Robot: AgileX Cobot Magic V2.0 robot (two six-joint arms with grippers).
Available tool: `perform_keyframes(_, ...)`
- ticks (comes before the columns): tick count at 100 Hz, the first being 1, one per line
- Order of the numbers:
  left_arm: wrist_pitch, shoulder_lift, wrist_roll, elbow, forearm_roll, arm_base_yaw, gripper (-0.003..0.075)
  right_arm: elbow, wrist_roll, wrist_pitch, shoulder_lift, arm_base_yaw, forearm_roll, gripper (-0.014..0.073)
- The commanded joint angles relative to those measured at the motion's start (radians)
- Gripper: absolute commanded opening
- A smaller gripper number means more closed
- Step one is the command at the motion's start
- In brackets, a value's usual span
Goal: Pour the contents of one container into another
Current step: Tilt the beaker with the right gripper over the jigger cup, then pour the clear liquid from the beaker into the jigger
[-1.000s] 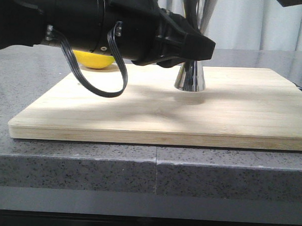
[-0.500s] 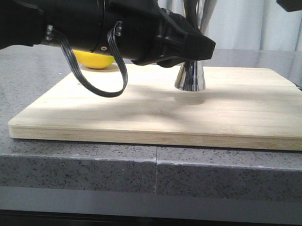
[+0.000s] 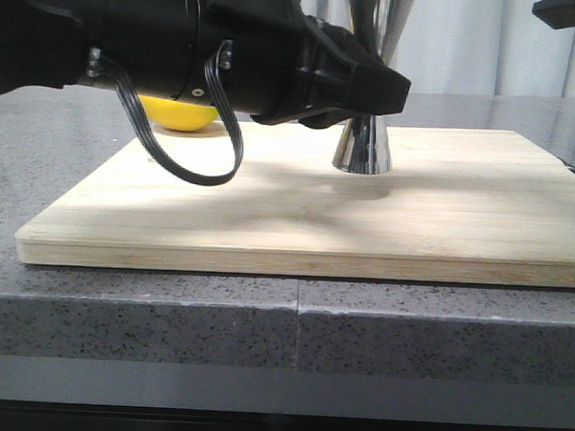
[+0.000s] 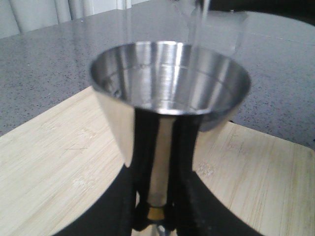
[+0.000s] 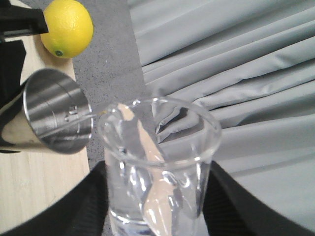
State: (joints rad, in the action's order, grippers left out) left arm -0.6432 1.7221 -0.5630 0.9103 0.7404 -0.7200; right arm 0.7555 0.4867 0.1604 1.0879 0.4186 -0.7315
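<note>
Right wrist view: beaker (image 5: 160, 167) beside jigger (image 5: 51, 113).

The jigger (image 4: 170, 81) is gleaming silver steel, with a small gold band showing at its narrow waist. The beaker (image 5: 157, 167) is showing as clear, colourless glass. The lemon (image 5: 68, 28) is glowing bright yellow with a dark green stem spot. The board (image 3: 364, 219) is showing pale blond wood with fine grain. The tabletop (image 3: 263, 334) is looking grey, speckled with dark and light flecks. The left hand (image 3: 355, 80) is appearing matte black, and the curtain (image 5: 236, 64) is hanging in pale grey folds.
</note>
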Motion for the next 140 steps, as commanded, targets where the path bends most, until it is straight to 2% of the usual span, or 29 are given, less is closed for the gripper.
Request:
perform_keyframes(1, -0.083, -0.054, -0.009, 0.032, -0.028, -0.001, -0.0021, 0.039, 0.005, 0.054, -0.026, 0.000, -0.009, 0.0295)
perform_keyframes(140, -0.101, -0.054, -0.009, 0.032, -0.008, -0.001, -0.0021, 0.039, 0.005, 0.045, -0.026, 0.000, -0.129, 0.0295)
